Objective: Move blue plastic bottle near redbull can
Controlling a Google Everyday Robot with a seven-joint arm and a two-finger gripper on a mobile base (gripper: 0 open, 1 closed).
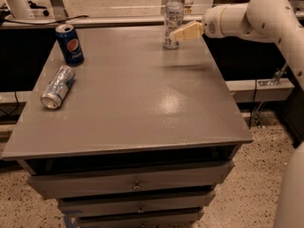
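Observation:
The blue plastic bottle (173, 16), clear with a white cap and a pale label, stands upright at the far edge of the grey table (128, 99). The redbull can (58, 86), slim and silver with blue patches, lies on its side at the table's left. My gripper (178, 33) reaches in from the right on a white arm. Its cream fingertips are at the bottle's right side, low on its body.
A dark blue Pepsi can (69, 43) stands upright at the far left, just behind the lying can. The table has drawers (135, 184) below its front edge. A low ledge (256, 87) runs to the right of the table.

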